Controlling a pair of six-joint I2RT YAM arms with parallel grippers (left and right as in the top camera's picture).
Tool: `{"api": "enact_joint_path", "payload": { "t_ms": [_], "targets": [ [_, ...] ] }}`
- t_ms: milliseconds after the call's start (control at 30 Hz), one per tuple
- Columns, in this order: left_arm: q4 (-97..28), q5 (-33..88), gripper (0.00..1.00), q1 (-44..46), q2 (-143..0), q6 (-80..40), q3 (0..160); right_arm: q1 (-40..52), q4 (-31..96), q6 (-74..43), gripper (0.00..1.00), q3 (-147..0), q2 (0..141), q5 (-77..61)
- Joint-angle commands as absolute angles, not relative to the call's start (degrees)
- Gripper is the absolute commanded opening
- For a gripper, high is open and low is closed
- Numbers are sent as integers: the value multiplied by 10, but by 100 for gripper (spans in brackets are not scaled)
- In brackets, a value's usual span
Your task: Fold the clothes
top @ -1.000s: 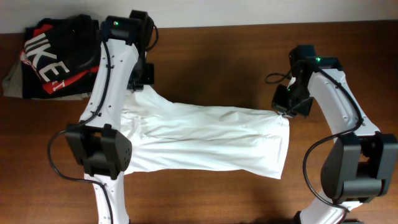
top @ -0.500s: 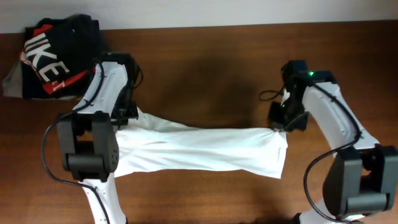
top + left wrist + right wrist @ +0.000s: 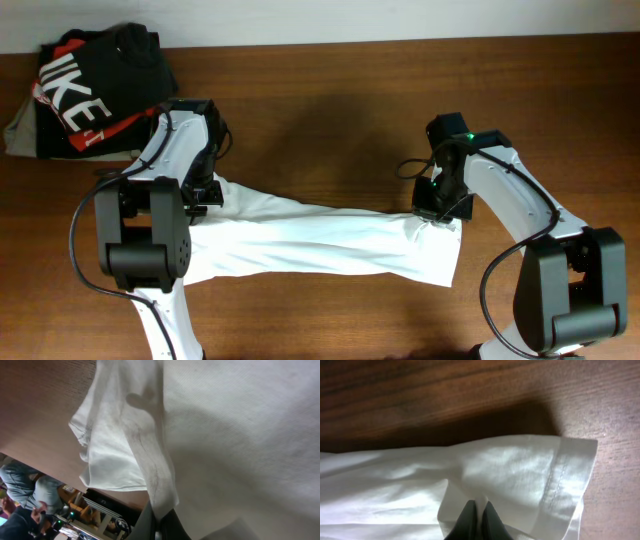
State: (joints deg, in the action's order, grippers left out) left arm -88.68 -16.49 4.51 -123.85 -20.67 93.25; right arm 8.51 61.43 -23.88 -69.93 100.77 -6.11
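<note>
Clothes (image 3: 320, 240) stretched between left hand (image 3: 159, 519) and right hand (image 3: 476, 510), both clamped on edges.

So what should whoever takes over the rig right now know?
Left end effector: shut on the white T-shirt, pinching its far edge at the sleeve end.
Right end effector: shut on the same far edge near the stitched hem.
Position: the T-shirt is stretched between the two arms as a narrow band across the table. The black shirt and grey-olive garment sit at the far left corner.
Done: the lengthwise fold is started; the far edge is gathered in, not laid flat.
Left: probably lay the held edge over the near edge, release, then fold crosswise.
</note>
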Motion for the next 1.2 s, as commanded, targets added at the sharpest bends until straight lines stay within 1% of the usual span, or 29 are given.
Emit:
{"api": "enact_joint_path", "payload": {
  "t_ms": [0,67,167,233,267,400,567,667,700,733,800,867,933,967,1000,1067,1100,1133,1167],
  "targets": [
    [-890,-163,1,42,-1220,-219,929,85,603,-244,4,-695,1000,-45],
    [-881,-163,1,42,-1220,-219,928,85,602,-243,4,-695,1000,-34],
    [-885,-163,1,42,-1220,-220,920,85,639,-238,4,-695,1001,-14],
    [-884,-163,1,42,-1220,-247,893,81,652,-235,4,-695,1001,-4],
    [-876,-160,1,42,-1220,-249,879,75,656,-214,4,-695,1001,-6],
    [-876,-157,1,42,-1220,-285,864,51,656,-227,4,-686,1008,-3],
    [-840,-162,1,42,-1220,-289,809,33,650,-222,4,-665,1008,7],
    [-820,-163,1,24,-1220,-289,803,10,654,-225,5,-665,1008,7],
    [-818,-163,7,19,-1220,-289,803,13,656,-213,28,-665,1008,4],
    [-816,-163,9,19,-1220,-289,803,18,660,-213,47,-665,1008,5],
    [-826,-170,9,19,-1220,-288,817,23,670,-213,54,-665,1008,5],
    [-863,-174,9,19,-1214,-289,873,22,678,-213,64,-672,1007,4],
    [-883,-174,10,20,-1176,-286,939,22,695,-212,82,-695,1007,5],
    [-888,-174,36,20,-1141,-274,974,22,702,-208,84,-714,1007,5],
    [-891,-174,80,21,-1119,-262,986,22,703,-201,88,-727,1007,5],
    [-896,-169,80,21,-1075,-261,990,22,705,-199,88,-740,1007,4],
    [-901,-154,78,21,-1071,-261,989,22,702,-199,88,-740,1007,2],
    [-897,-141,75,21,-1071,-261,985,22,698,-199,91,-740,1007,1],
    [-879,-117,63,22,-1071,-260,974,22,692,-198,91,-740,1007,-8]
  ]
}}
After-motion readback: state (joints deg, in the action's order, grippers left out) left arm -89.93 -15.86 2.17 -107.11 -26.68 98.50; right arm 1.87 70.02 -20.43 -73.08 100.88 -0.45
